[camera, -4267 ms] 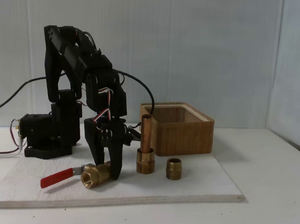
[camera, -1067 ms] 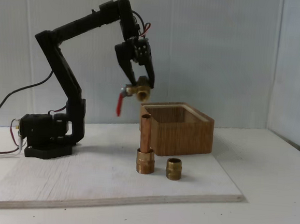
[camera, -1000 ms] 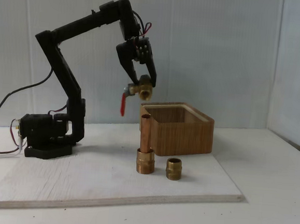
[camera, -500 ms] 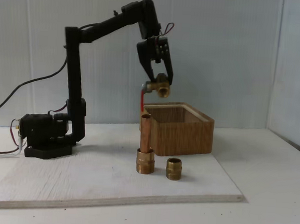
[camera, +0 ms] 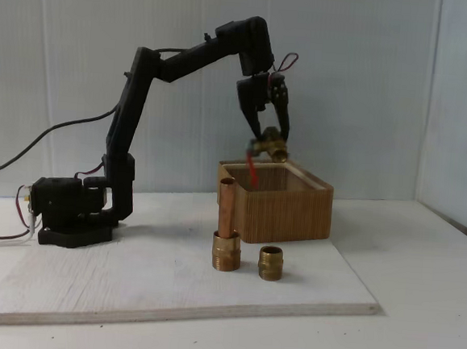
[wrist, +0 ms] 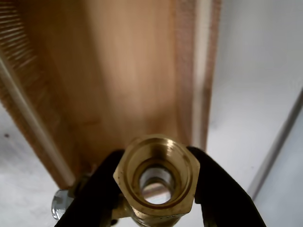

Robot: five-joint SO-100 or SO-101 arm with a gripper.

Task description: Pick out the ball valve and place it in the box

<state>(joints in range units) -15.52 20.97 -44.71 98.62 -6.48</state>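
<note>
The brass ball valve [camera: 273,148] hangs in the air just above the wooden box [camera: 284,204], its red lever [camera: 252,169] drooping toward the box's opening. My gripper [camera: 272,145] is shut on the valve's body. In the wrist view the valve's round threaded opening [wrist: 157,182] faces the camera between the two black fingers [wrist: 215,189], with the box's wooden floor [wrist: 128,75] directly below.
An upright brass fitting with a copper pipe [camera: 227,226] and a short brass nipple [camera: 271,263] stand on the white board [camera: 127,287] in front of the box. The arm's base [camera: 73,210] sits at the left with cables trailing off.
The arm has swung right and stretched out, carrying the valve from beside the box's left edge to over its opening. The two fittings on the board have stayed put.
</note>
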